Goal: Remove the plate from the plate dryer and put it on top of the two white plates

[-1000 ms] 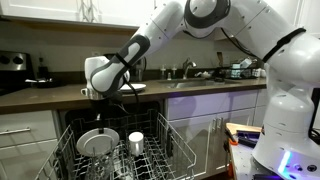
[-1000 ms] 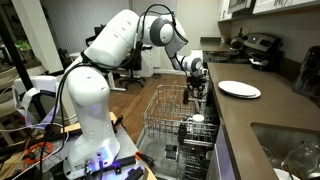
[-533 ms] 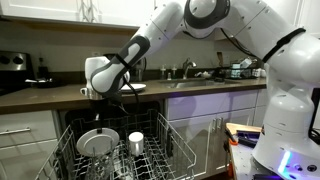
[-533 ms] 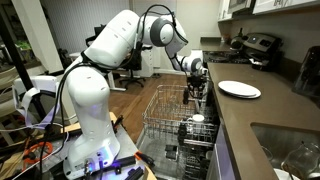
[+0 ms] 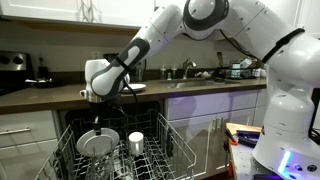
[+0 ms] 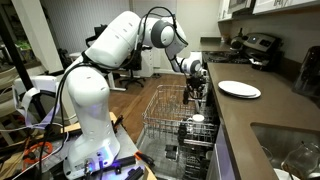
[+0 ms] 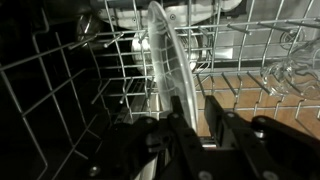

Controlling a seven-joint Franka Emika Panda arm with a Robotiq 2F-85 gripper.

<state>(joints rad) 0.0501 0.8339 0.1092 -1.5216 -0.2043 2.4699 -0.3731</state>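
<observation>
The plate (image 5: 95, 143) stands on edge among the tines of the plate dryer (image 5: 170, 150), a pale wire rack also seen from another side (image 6: 160, 115). In the wrist view the plate (image 7: 163, 55) runs edge-on up the middle. My gripper (image 5: 97, 120) hangs just above its top rim, and also shows in an exterior view (image 6: 196, 97). Its jaws (image 7: 198, 120) are open, with the plate's rim at the left finger and no grip on it. The two white plates (image 6: 239, 90) lie stacked on the counter beside the rack.
A small white cup (image 5: 136, 140) stands in the rack next to the plate, also visible in an exterior view (image 6: 197, 119). Upright wire tines (image 7: 110, 70) surround the plate. The dark counter edge (image 6: 225, 125) runs beside the rack. A sink (image 6: 290, 150) lies further along.
The gripper has edged slightly down toward the plate's rim. The plate has not moved.
</observation>
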